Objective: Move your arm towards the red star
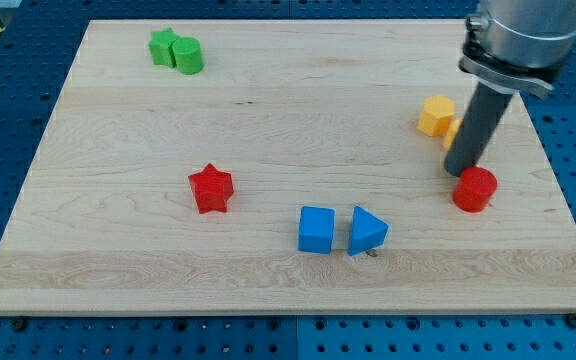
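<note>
The red star [210,188] lies left of the board's middle. My tip [459,174] is at the view's right, far to the right of the star. It stands just above and left of a red cylinder [475,189] and just below a yellow block [436,115]. The rod hides part of a second yellow block [452,130]. No block lies on the straight line between the tip and the star.
A blue cube [316,229] and a blue triangular block [367,231] sit side by side at the lower middle. A green star [163,45] and a green cylinder [188,55] touch at the top left. The wooden board [268,110] rests on a blue pegboard.
</note>
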Robot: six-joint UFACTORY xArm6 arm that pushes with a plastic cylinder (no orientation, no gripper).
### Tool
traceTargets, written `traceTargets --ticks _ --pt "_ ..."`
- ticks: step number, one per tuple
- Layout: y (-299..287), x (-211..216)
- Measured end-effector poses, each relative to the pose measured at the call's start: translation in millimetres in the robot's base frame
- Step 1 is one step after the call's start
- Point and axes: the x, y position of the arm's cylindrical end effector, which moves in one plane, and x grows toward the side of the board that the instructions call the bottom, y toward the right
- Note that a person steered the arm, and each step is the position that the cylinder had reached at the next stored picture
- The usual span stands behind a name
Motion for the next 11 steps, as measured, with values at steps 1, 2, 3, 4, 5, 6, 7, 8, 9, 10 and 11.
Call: traceTargets --ticks 1,2,3,4,5,6,7,8,9,10,11 --pt "7 27" --pt "5 55" --pt "-43 54" --pt "-99 36" --pt "-139 -15" --pt "-197 -43" --pt "-256 -51" --pt "-308 -36" --pt "-350 -22" --pt "-382 23" --pt "-340 48"
